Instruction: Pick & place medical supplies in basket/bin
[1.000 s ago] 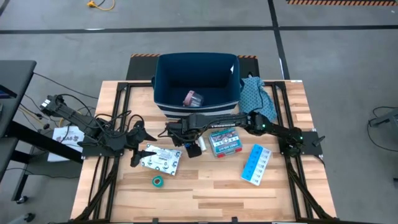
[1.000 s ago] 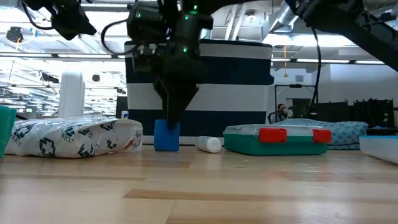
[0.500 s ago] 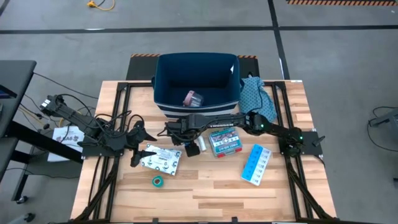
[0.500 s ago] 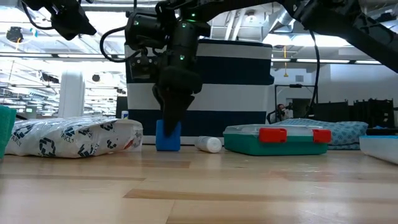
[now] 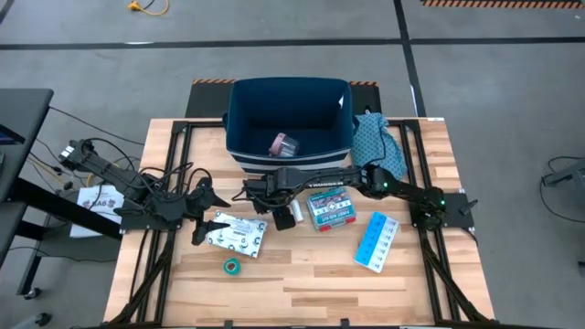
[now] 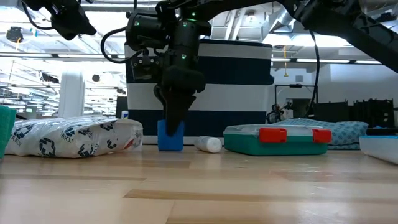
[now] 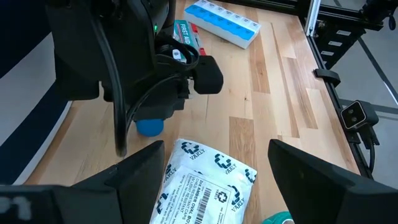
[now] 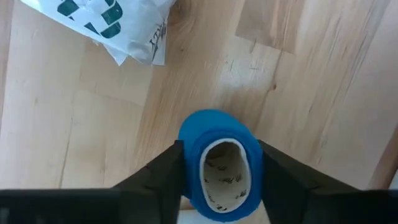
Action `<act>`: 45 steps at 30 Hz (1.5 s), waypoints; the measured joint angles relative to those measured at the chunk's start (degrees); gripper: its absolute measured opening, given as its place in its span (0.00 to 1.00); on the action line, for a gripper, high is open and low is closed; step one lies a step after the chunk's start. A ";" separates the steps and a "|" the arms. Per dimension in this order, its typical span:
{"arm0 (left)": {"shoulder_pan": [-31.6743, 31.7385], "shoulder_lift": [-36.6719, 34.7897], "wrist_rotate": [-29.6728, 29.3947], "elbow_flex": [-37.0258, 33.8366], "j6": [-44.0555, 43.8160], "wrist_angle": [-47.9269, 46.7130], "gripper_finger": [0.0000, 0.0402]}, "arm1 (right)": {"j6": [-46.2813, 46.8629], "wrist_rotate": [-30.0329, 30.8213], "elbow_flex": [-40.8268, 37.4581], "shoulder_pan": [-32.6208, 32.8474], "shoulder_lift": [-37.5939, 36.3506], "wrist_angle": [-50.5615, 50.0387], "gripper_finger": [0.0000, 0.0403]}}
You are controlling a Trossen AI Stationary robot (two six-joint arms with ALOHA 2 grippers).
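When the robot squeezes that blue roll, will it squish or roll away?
The blue roll may squish a bit: its hollow middle looks oval between the right gripper's fingers. It probably won't roll now, since it stands on end on the table in the low view. It looks small and hollow, so likely light.

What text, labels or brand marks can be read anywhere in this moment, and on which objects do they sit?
"FIRST AID" - on the teal-and-red box, seen partly in the left wrist view.
"VAKLY" - on the white flat packet, among repeated cross logos.
The packet's smaller printed lines are too small to read.
The paper sheet beside the table carries print, too blurred to read.
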 joint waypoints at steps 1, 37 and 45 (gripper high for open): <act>-0.02 0.00 0.01 0.00 0.00 0.00 0.69 | 0.00 0.02 0.00 0.00 -0.02 -0.02 0.36; -0.02 -0.02 -0.05 0.00 0.39 0.06 0.69 | 6.02 0.07 1.33 0.15 -11.63 -9.89 0.36; -0.02 0.00 -0.63 0.00 0.48 0.00 0.69 | 9.45 0.27 1.38 0.18 -21.19 -8.94 0.37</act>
